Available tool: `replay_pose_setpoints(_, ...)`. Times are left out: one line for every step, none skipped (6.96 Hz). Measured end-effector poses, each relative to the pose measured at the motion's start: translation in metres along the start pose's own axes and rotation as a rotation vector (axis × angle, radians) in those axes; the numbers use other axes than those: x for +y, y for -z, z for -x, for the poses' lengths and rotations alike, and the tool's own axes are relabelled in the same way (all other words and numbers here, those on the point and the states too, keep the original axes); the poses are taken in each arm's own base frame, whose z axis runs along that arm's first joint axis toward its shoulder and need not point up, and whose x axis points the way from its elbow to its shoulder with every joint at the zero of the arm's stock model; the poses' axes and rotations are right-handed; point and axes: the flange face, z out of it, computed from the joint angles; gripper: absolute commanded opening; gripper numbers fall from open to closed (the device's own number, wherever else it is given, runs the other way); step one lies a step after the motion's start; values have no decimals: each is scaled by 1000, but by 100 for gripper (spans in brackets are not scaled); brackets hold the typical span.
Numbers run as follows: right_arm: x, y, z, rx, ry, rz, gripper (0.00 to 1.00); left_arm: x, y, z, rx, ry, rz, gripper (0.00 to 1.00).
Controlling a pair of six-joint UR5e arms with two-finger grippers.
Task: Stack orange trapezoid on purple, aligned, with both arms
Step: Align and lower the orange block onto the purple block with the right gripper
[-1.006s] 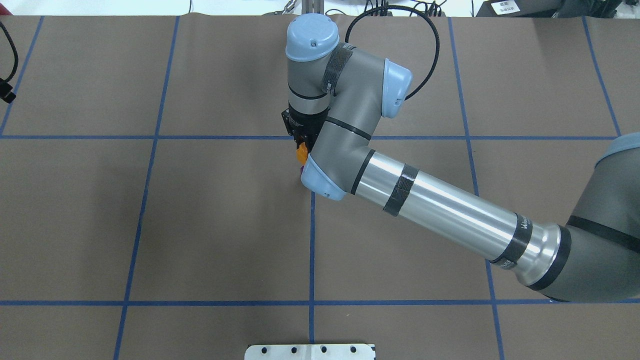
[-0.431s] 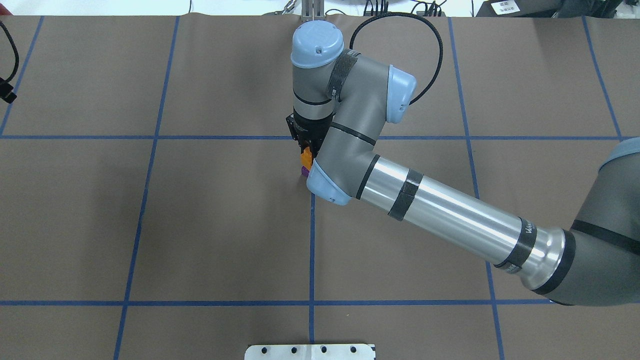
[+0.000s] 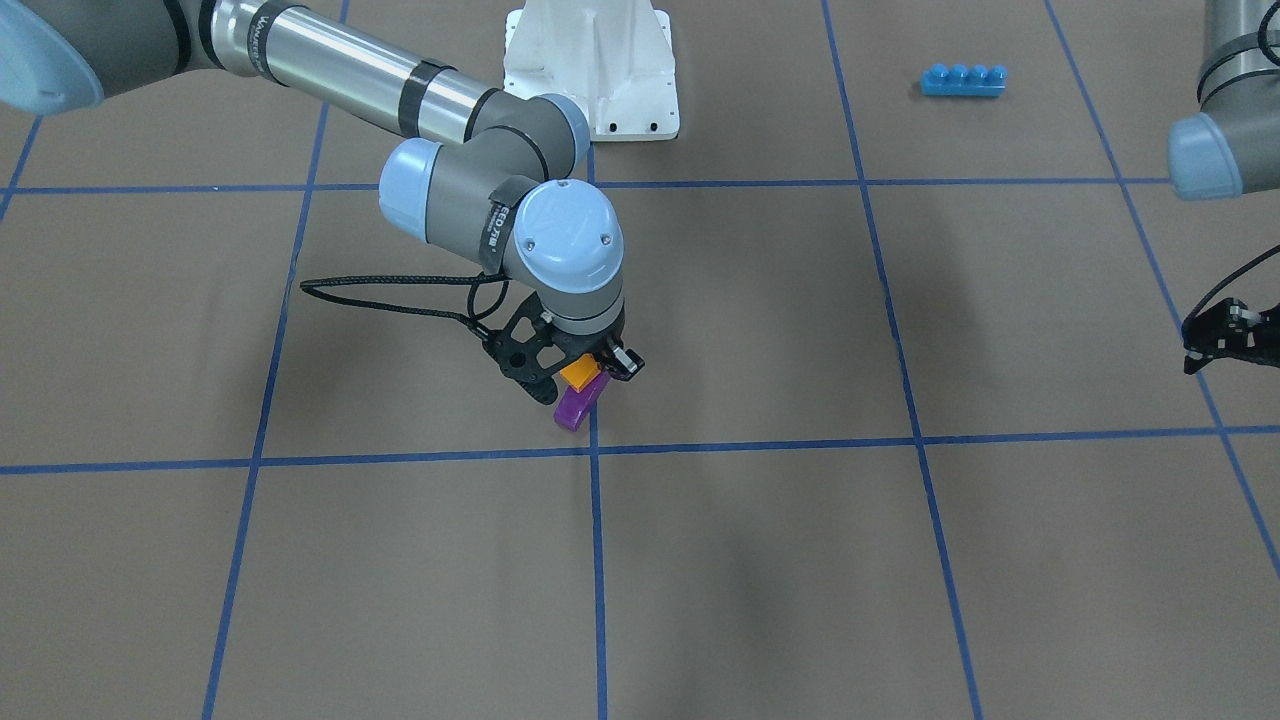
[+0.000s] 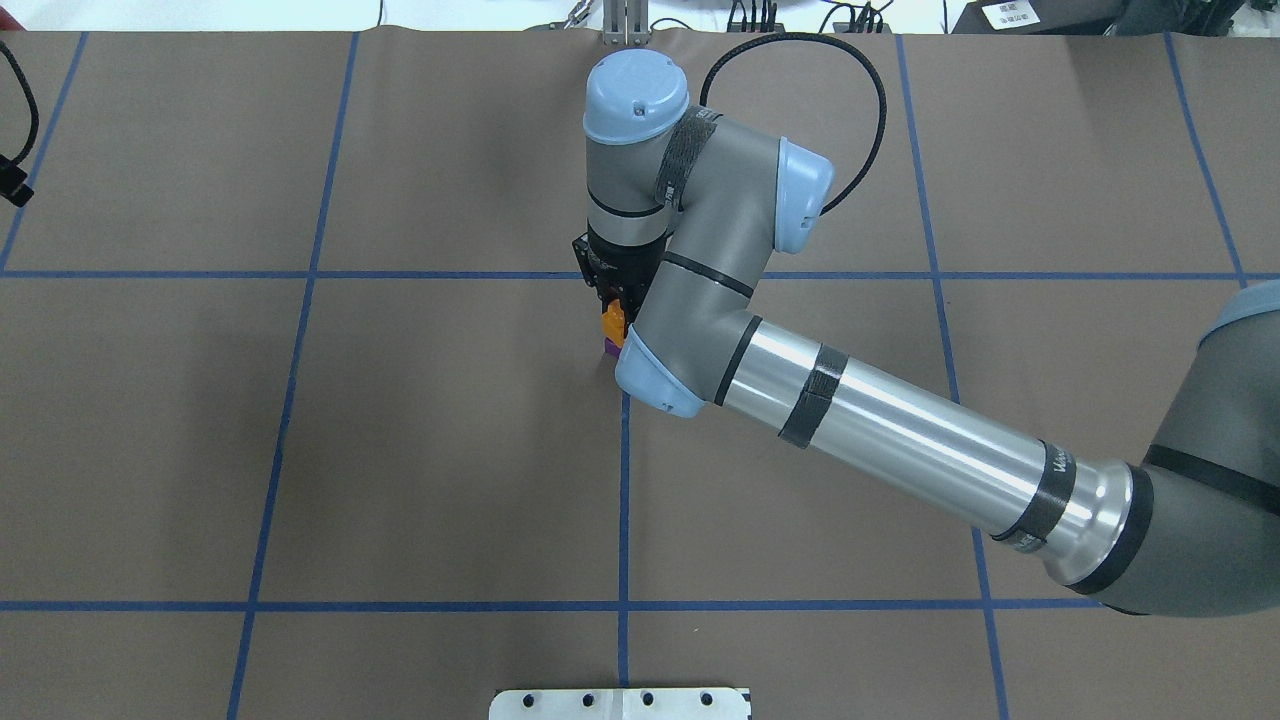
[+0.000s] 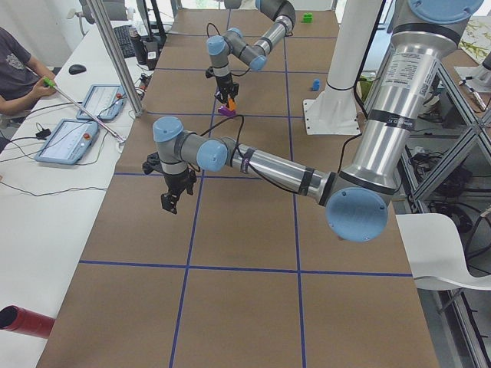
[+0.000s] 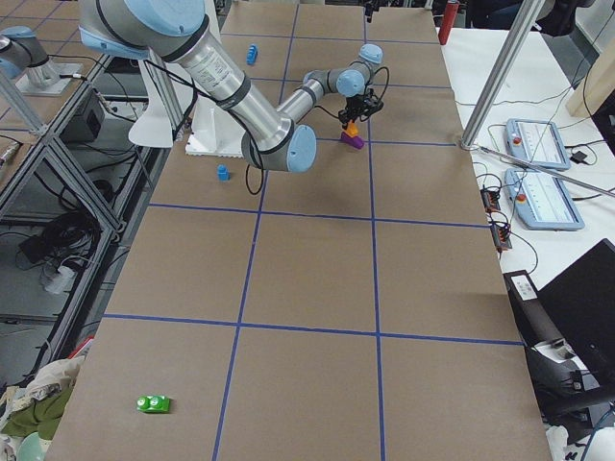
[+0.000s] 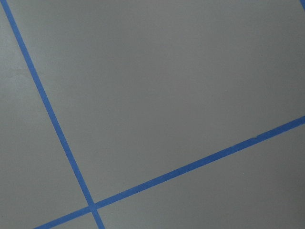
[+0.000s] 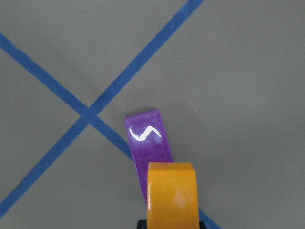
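My right gripper [image 3: 582,377] is shut on the orange trapezoid [image 3: 579,373], near the crossing of two blue tape lines at mid-table. It holds it just over the purple brick [image 3: 577,406], which lies on the brown table. The right wrist view shows the orange trapezoid [image 8: 172,194] overlapping the near end of the purple brick [image 8: 147,139]. I cannot tell whether they touch. In the overhead view the right arm hides most of both: only slivers of the orange [image 4: 611,320] and the purple [image 4: 609,346] show. My left gripper [image 3: 1218,343] hangs open and empty, far off on my left.
A blue four-stud brick [image 3: 963,80] lies near the white arm base [image 3: 590,75]. A small blue brick [image 6: 222,173] lies near the base too, and a green brick [image 6: 154,403] lies far off on my right. A black cable [image 3: 380,295] loops beside the right wrist.
My right gripper has shifted slightly right and toward me with the orange trapezoid, closing in over the purple brick. The left arm has not moved.
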Motion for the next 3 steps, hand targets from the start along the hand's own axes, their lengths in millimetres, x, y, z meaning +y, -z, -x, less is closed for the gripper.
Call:
replay_pose_setpoints(1,-1,-1,1,2,1,0,0,0,0,0,0,1,100)
replay_pose_setpoints(2,-2,-1,0,5,1,0,0,-1,0,0,0,1,100)
replay_pose_setpoints(2,-2,0,-8,11,3,0,0,-1,0,0,0,1,100)
